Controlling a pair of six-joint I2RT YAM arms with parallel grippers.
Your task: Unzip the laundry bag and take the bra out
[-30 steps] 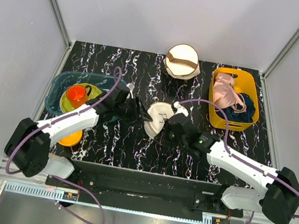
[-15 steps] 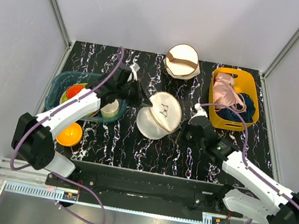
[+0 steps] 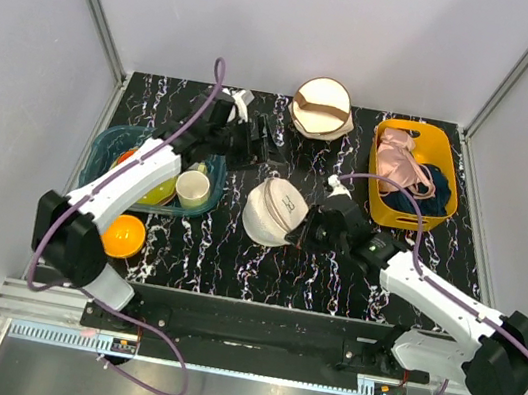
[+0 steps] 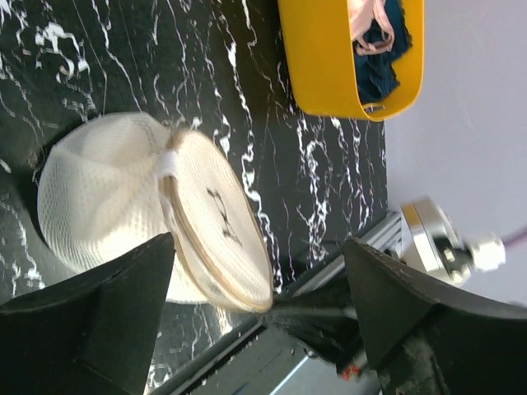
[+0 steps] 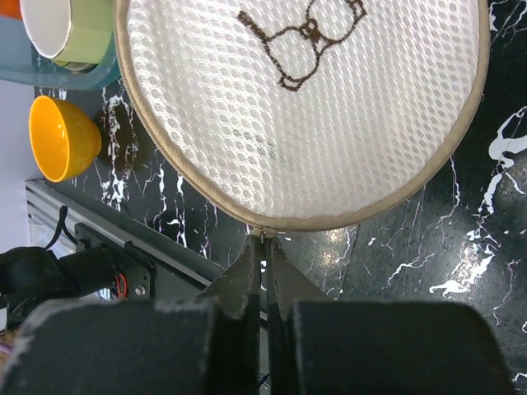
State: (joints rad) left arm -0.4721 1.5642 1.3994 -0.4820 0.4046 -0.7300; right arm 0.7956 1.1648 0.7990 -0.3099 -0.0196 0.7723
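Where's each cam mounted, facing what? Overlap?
Top external: above and behind the bases, looking down on the table; both arms whole, left gripper clear of the laundry bag, right gripper at its edge.
Left wrist: on the left arm, facing down at the bag and yellow bin; its two spread fingers at the bottom.
Right wrist: on the right arm, close on the bag's mesh face; its fingers pinched at the bag's rim.
Shared: all three show the bag; top and left wrist share the bin.
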